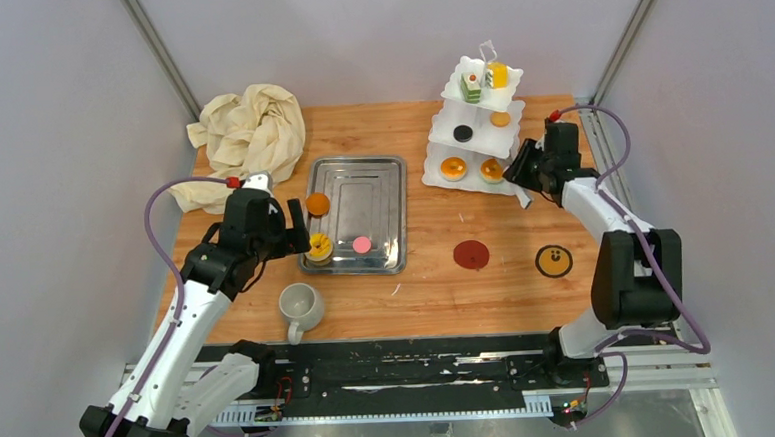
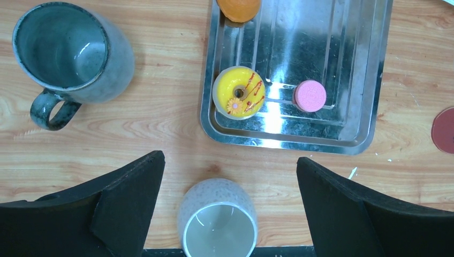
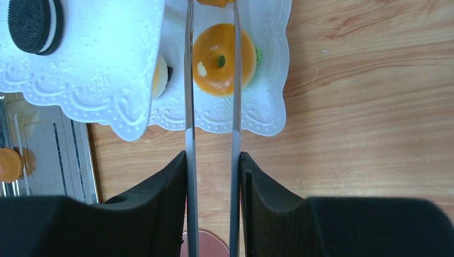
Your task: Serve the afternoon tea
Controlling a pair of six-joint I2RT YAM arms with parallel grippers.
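My left gripper [image 1: 299, 231] is open and empty, above the table at the steel tray's near left corner. In the left wrist view its jaws [image 2: 230, 160] stand wide apart, with the off-white mug [image 2: 217, 222] low between them. The grey mug [image 2: 69, 53] stands to the left. A yellow cake [image 2: 239, 92], a pink one [image 2: 309, 96] and an orange one [image 2: 238, 6] lie on the tray. My right gripper [image 3: 213, 155] is shut on metal tongs [image 3: 188, 80]. The tong blades straddle an orange cake [image 3: 222, 59] on the bottom tier of the white stand [image 1: 439, 126].
The steel tray [image 1: 367, 195] lies left of centre, and the cream cloth [image 1: 249, 136] is bunched at the back left. A dark red disc [image 1: 472, 255] and a black-and-yellow disc [image 1: 554, 261] lie on the table at the front right. The stand's upper tiers hold several cakes.
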